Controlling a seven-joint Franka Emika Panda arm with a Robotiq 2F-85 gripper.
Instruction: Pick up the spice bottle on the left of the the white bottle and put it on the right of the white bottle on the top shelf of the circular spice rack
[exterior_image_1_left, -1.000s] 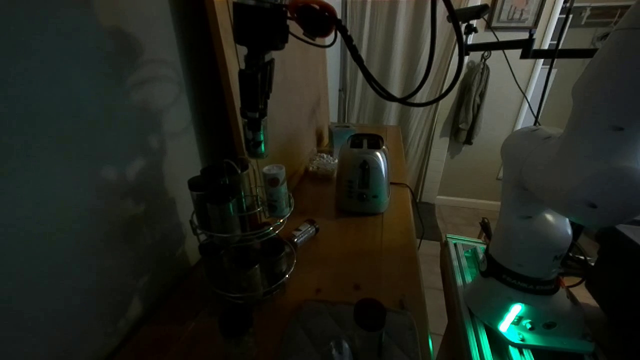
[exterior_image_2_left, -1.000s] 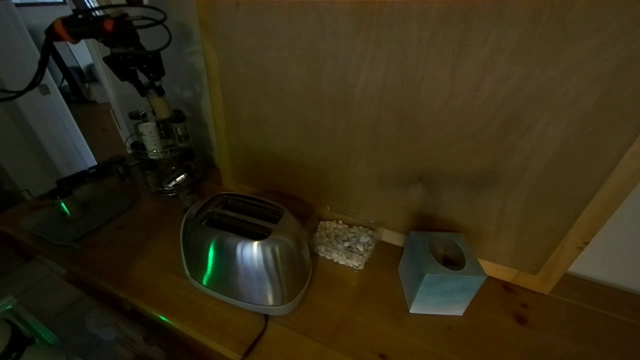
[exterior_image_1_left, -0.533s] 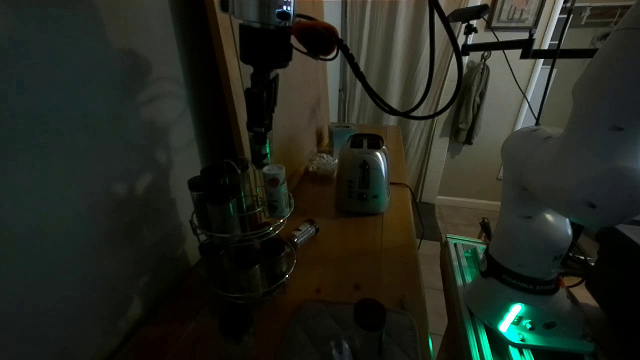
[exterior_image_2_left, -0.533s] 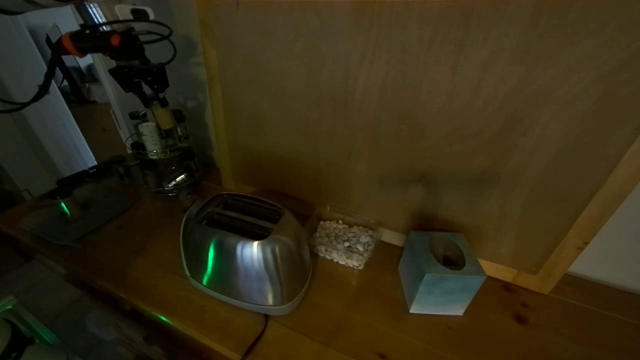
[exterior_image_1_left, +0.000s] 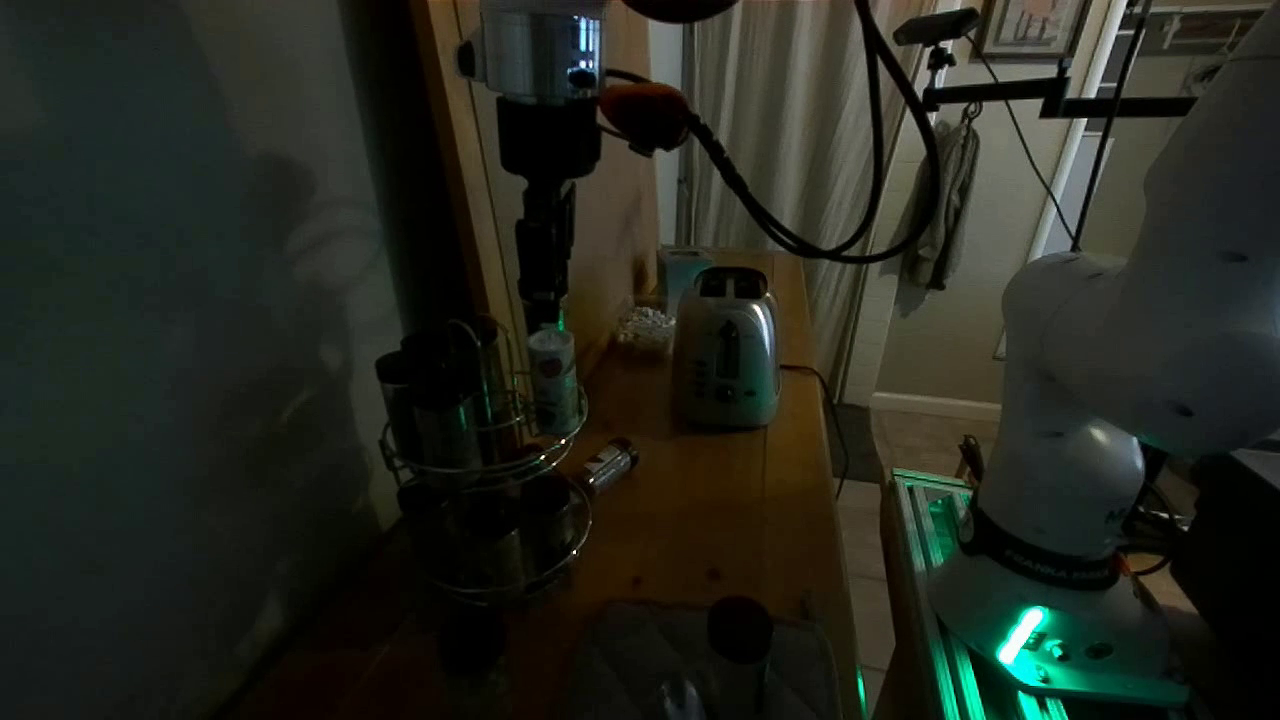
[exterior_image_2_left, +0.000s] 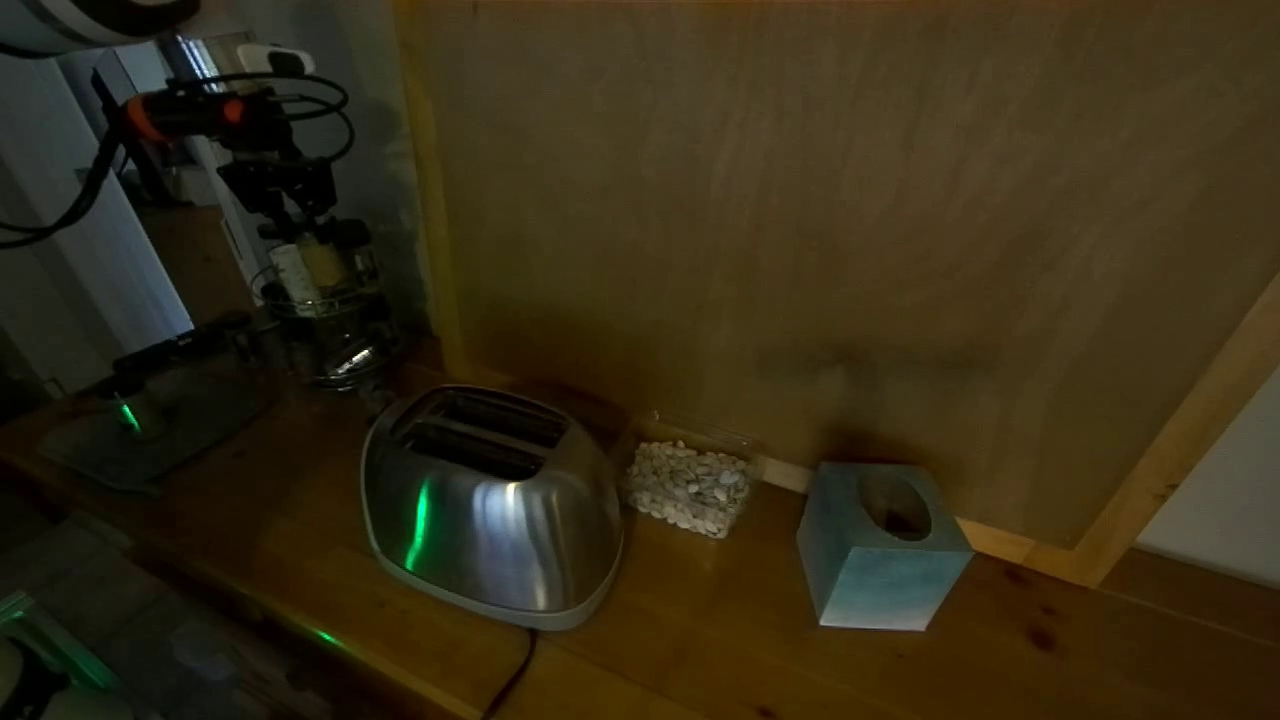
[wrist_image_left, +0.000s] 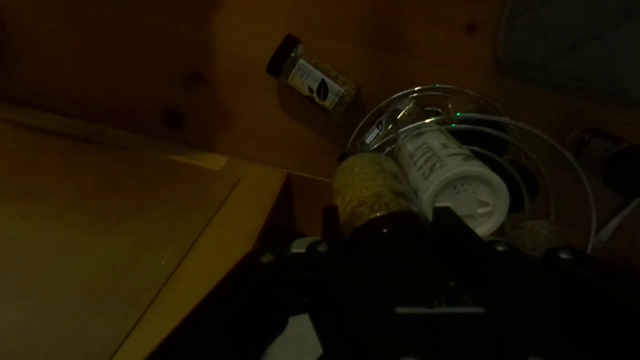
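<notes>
plainly, the white bottle is most at risk: the claw is clenched on the spice bottle up near its cap, and the finger closest to the white bottle seems slotted between the two. if the claw spreads wide on letting go, that finger could shove its neighbour over. the top shelf of the wire rack is another worry: should the base catch its rim, or be let go too high, the spice bottle would probably tip and roll down to the table, where a jar lies on its side. whether the base touches the shelf, i cannot tell.

as for looks, the spice bottle holds yellowish, grainy stuff under a dark cap, mostly hidden by the claw. it is roughly upright at the top shelf, just beside the white bottle; in an exterior view, the white bottle hides most of it.
</notes>
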